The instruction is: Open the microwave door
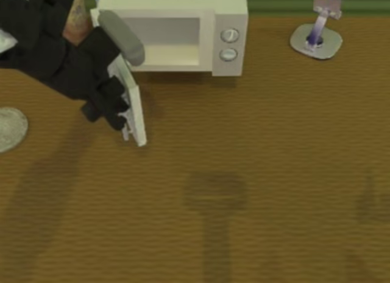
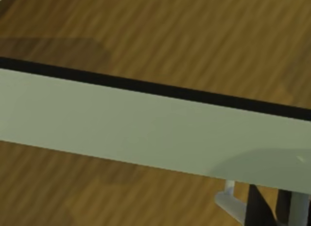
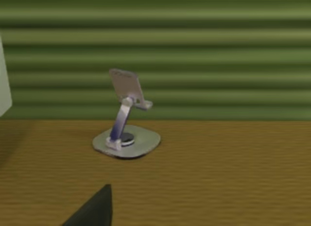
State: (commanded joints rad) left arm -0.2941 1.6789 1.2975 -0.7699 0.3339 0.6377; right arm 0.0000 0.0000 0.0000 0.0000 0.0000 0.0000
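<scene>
The off-white microwave (image 1: 228, 27) stands at the table's back, its cavity showing. Its door (image 1: 139, 112) is swung far out toward the table's front, nearly square to the oven's face. My left gripper (image 1: 119, 117) is at the door's free edge, shut on the thin vertical handle (image 2: 232, 206). In the left wrist view the door's edge (image 2: 146, 133) crosses the picture as a pale band, with a dark finger (image 2: 257, 214) beside the handle. My right gripper (image 3: 97, 211) is out of the top view and shows only at the edge of its own wrist view, far from the microwave.
A phone stand (image 1: 315, 39) on a grey base sits at the back right. A round silver object (image 1: 9, 128) lies at the left edge. A carton (image 1: 76, 21) is partly hidden behind my left arm. A green ribbed wall (image 3: 194, 51) backs the table.
</scene>
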